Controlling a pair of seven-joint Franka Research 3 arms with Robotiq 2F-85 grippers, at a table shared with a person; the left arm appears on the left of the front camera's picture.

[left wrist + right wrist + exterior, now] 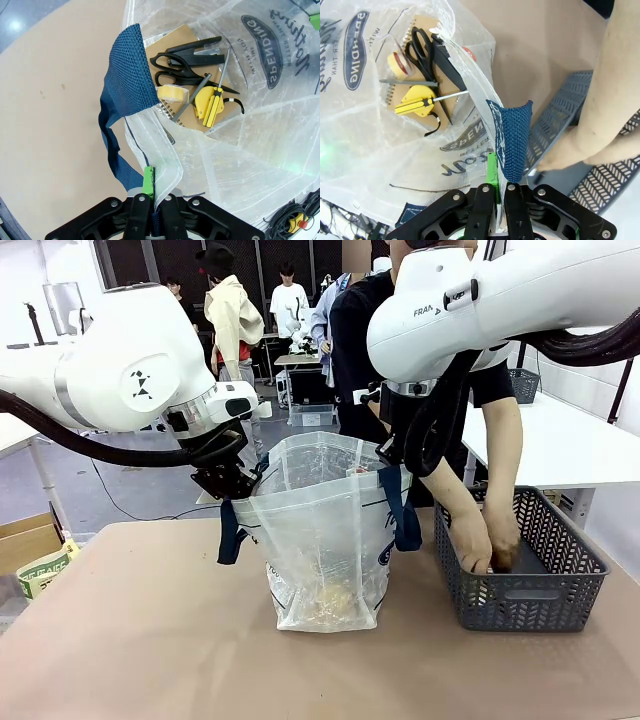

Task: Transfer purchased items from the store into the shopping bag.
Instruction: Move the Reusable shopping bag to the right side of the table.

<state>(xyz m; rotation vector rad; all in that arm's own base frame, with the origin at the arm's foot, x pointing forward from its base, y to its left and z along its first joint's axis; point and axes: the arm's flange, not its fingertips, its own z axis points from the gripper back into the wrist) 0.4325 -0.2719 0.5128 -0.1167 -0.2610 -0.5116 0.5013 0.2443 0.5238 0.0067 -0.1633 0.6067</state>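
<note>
The shopping bag (pixel 320 525), translucent white with navy handles, stands open mid-table. My left gripper (pixel 236 483) is shut on its left rim, and my right gripper (pixel 393 453) is shut on its right rim. In the left wrist view the left gripper (pixel 152 182) pinches the plastic beside a navy strap (pixel 131 75). The right gripper (pixel 499 175) clamps the rim by the other strap (pixel 511 140). Purchased items lie at the bag's bottom: black scissors (pixel 182 67), a yellow tape roll (pixel 172 93), a yellow-handled tool (pixel 210 102) and a brown notebook (pixel 182 40).
A grey plastic basket (pixel 520 595) sits right of the bag. Both of the person's hands (pixel 490 545) reach down into it. A cardboard box (pixel 30 535) stands off the table's left edge, and a white table (pixel 560 445) lies behind on the right.
</note>
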